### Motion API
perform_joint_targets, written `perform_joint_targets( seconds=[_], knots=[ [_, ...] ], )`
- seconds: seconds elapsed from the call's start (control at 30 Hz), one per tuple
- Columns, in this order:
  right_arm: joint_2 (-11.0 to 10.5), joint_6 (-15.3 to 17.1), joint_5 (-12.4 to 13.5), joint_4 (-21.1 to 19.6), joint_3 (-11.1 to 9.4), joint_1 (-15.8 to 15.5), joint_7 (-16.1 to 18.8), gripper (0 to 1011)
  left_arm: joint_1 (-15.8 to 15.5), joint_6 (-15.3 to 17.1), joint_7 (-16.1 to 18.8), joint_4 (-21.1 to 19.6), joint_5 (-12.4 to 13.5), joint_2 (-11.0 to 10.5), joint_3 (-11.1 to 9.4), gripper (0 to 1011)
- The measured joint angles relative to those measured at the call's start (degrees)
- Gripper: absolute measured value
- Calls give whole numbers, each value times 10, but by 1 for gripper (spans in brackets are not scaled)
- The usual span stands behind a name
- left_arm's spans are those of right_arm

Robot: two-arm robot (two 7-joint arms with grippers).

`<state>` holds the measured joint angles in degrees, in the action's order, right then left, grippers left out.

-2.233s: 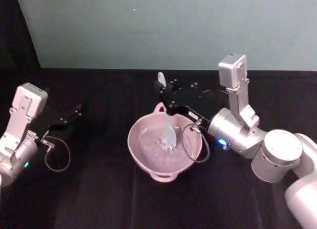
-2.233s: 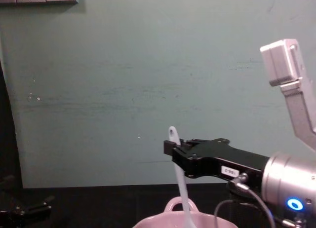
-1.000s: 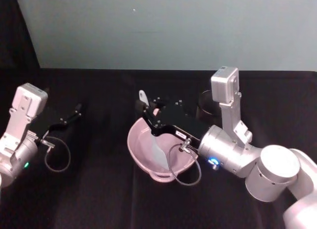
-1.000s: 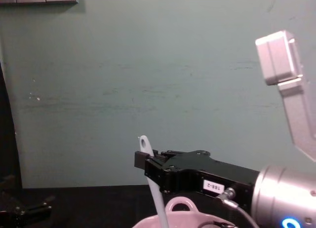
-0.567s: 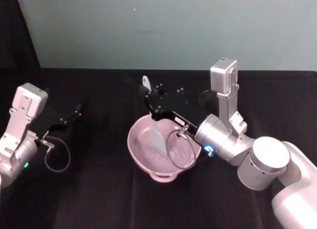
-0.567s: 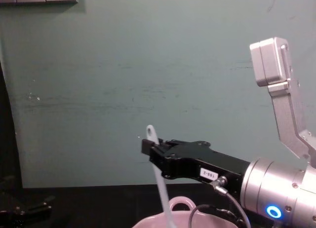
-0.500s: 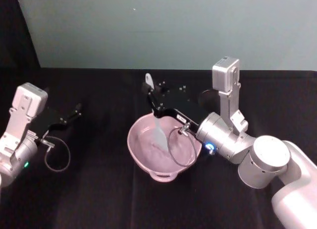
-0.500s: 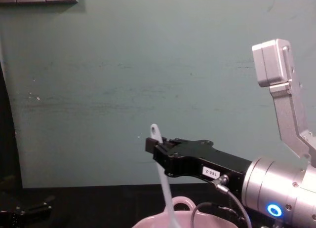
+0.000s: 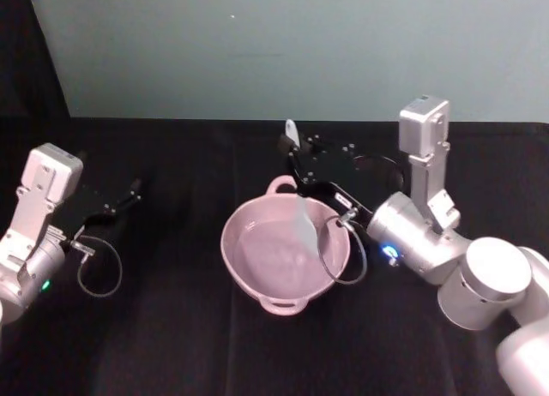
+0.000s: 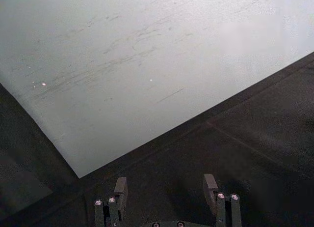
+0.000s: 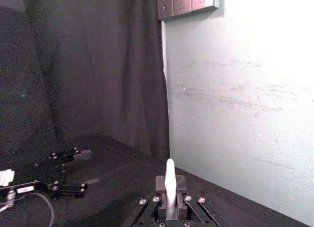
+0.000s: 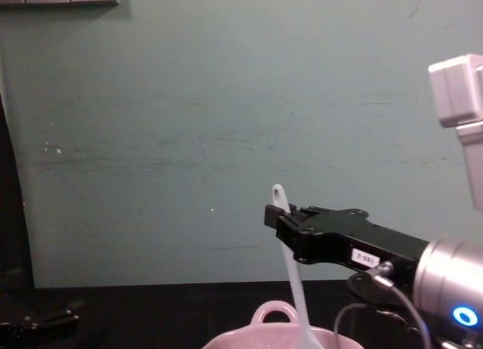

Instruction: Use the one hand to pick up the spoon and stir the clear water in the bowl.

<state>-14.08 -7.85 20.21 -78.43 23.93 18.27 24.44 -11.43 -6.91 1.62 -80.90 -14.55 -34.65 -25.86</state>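
The pale pink bowl [image 9: 249,257] sits mid-table holding clear water, and its loop handle [image 12: 272,312] rises at the far rim. The white spoon [image 9: 303,225] stands almost upright, blade down in the bowl's right half, handle hole on top. My right gripper [image 9: 296,166] reaches over the far right rim from the right and is shut on the spoon's upper handle [image 12: 281,213]. In the right wrist view the spoon handle [image 11: 170,180] sticks up between the closed fingers. My left gripper [image 9: 130,194] is parked at the left of the table, and its fingers [image 10: 120,188] stand apart with nothing between them.
The table is covered in black cloth with a teal wall behind it. A grey cable loop [image 9: 345,252] hangs from my right wrist over the bowl's right rim. A dark round cup [image 9: 377,165] stands behind the right arm.
The right gripper has moved the spoon about in the bowl and brought it a little to the right, the blade sweeping through the water. The left arm has stayed still.
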Motion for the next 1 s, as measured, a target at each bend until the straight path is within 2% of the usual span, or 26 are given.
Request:
perform_joint_targets(
  seconds=[0.33,0.37,0.43,0.47,0.53,0.87,1.0],
  knots=[
    [-49,72,30,-103,-18,-50,4,120,0,0,0,0,0,0,0,1011],
    [-49,72,30,-103,-18,-50,4,120,0,0,0,0,0,0,0,1011],
    [-66,94,38,-131,-21,-62,4,120,0,0,0,0,0,0,0,1011],
    [-66,94,38,-131,-21,-62,4,120,0,0,0,0,0,0,0,1011],
    [-81,110,43,-152,-23,-71,3,119,0,0,0,0,0,0,0,1011],
    [-123,148,57,-205,-27,-100,-4,120,0,0,0,0,0,0,0,1011],
    [-136,156,61,-223,-27,-109,-4,120,0,0,0,0,0,0,0,1011]
  ],
)
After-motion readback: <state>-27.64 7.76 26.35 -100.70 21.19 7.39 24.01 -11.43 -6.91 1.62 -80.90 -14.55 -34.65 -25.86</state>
